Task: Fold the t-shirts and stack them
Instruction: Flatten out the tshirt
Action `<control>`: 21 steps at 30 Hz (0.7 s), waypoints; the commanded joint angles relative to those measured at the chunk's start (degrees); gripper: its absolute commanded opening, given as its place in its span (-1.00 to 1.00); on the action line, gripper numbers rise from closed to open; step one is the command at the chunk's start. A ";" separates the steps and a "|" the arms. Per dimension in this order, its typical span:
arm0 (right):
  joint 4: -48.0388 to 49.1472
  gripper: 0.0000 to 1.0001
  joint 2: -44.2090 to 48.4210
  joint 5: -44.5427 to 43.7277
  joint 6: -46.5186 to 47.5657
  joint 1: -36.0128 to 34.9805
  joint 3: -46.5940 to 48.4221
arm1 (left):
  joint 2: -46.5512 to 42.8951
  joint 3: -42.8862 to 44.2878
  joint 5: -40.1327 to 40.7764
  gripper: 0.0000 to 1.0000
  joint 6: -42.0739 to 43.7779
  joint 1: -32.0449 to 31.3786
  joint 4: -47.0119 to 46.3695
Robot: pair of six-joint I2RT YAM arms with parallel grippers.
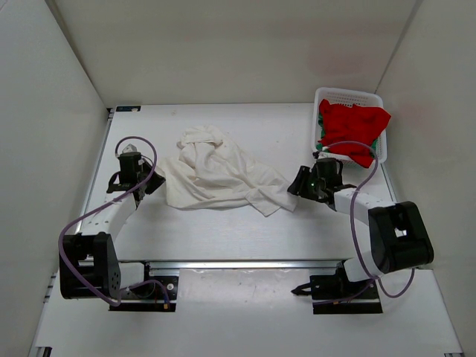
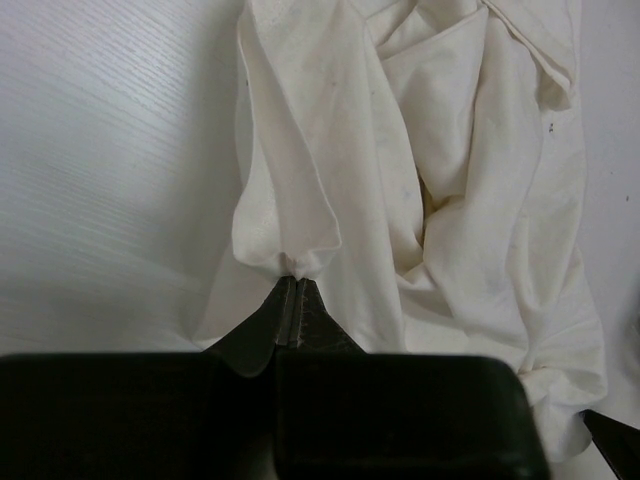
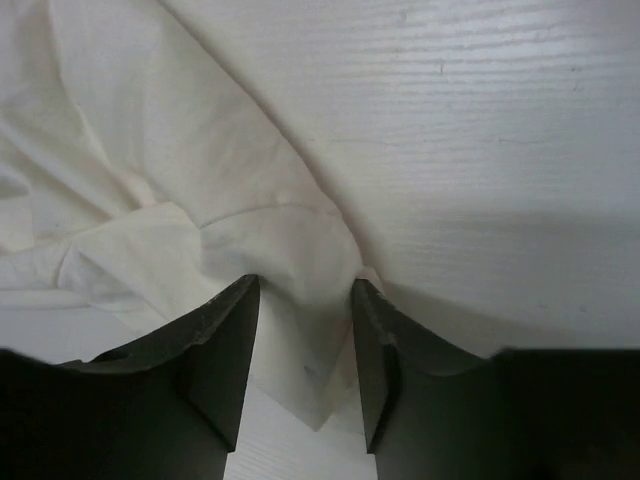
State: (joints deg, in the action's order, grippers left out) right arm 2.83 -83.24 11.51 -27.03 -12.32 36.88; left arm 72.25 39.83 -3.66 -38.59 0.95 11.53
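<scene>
Our left gripper [image 2: 292,290] pinched the limp off-white t-shirt [image 2: 450,200]; between our right gripper's [image 3: 305,285] spread fingers lay a graspable corner.

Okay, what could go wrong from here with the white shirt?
1. The left gripper is shut on just a small pinch of the shirt; a pull might slip it free.
2. The right gripper is open over a flat corner of the shirt; closing may catch only the thin edge or miss it.
3. The shirt lies bunched in layers, so lifting it could drag hidden folds along.
</scene>
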 commanded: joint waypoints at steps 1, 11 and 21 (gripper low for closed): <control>5.42 -0.28 1.85 6.68 -3.73 1.77 -2.69 | -1.50 0.77 -0.56 -1.00 0.09 -0.16 -0.72; -14.22 -0.99 21.08 -5.87 0.75 -12.62 -0.76 | -0.62 5.51 -2.57 -1.00 0.18 1.42 -0.45; -22.31 -0.15 23.33 0.13 -1.63 -16.40 1.85 | 1.85 11.60 -3.46 -1.00 -0.17 2.48 -0.28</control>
State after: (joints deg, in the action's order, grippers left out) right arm -22.00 -57.17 8.21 -29.26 -33.87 43.44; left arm 74.78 51.40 -6.28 -38.83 3.88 11.57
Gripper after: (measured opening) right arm 0.329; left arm 0.019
